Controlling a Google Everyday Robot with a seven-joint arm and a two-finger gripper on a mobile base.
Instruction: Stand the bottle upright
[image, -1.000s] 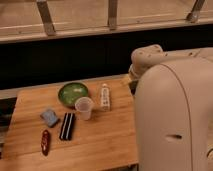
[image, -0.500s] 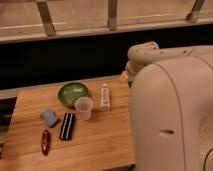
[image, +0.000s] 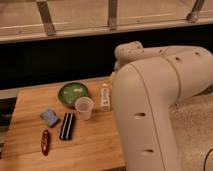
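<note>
A small white bottle (image: 105, 97) lies on its side on the wooden table (image: 95, 145), its length running front to back, just right of a clear plastic cup (image: 84, 107). My big white arm (image: 150, 100) fills the right side of the view and its edge comes close to the bottle's right side. Only a fingertip of my gripper shows, at the arm's left edge; the rest is hidden behind the arm.
A green bowl (image: 73, 93) sits behind the cup. A blue sponge (image: 50, 117), a black flat packet (image: 67, 126) and a red oblong item (image: 45, 141) lie at the front left. A dark wall and a railing run behind the table.
My arm has swung left, covering more of the table's right side. The bottle and the other objects have not moved.
</note>
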